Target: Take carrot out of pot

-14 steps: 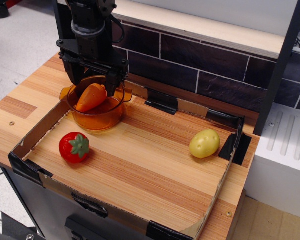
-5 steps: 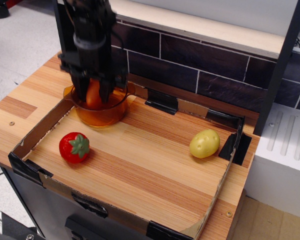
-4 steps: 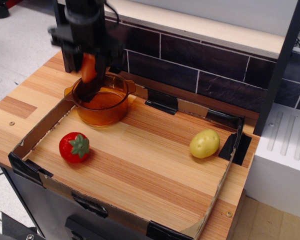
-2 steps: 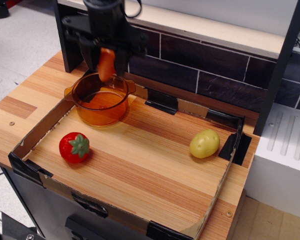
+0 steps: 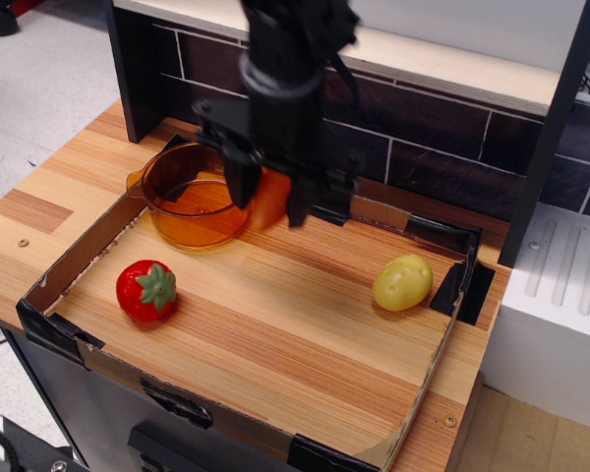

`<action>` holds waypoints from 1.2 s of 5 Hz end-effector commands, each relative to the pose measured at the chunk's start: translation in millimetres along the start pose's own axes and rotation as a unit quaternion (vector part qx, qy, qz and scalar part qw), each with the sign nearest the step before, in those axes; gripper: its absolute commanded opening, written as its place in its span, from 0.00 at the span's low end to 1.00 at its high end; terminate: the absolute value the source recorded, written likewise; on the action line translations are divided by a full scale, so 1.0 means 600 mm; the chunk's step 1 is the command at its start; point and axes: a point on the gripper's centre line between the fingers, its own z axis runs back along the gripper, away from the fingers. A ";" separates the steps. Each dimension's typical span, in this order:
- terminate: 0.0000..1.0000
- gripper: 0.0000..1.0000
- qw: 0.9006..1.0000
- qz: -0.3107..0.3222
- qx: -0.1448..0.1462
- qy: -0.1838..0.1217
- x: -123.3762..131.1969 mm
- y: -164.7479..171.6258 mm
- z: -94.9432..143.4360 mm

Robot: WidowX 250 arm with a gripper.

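Our gripper point(image 5: 272, 202) clamps the carrot point(image 5: 268, 200) between its 2 fingers, the empty pot point(image 5: 192, 197) just left of it. We judge the smooth, tapered toy could slip and drop back beside the pot.

Carrot point(image 5: 268, 199) between fingers point(image 5: 242, 187), beside pot point(image 5: 192, 202)

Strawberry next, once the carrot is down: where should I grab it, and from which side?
Grip the strawberry across its red body, coming straight down from above. It lies on the wooden tray floor with open space around it, leaves facing up and right; its rounded sides suit the jaws. The gripper now holds the carrot.
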 end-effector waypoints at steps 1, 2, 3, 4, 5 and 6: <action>0.00 0.00 1.000 -0.005 0.019 -0.006 -0.013 0.006 -0.049; 0.00 0.00 1.000 -0.006 0.025 -0.008 -0.016 0.007 -0.068; 0.00 0.00 1.000 -0.006 0.022 -0.002 -0.018 0.005 -0.073; 0.00 1.00 1.000 -0.009 0.021 0.006 -0.018 0.005 -0.075; 0.00 1.00 1.000 -0.018 0.021 0.008 -0.019 0.006 -0.077; 0.00 1.00 1.000 -0.019 0.012 0.011 -0.015 0.009 -0.076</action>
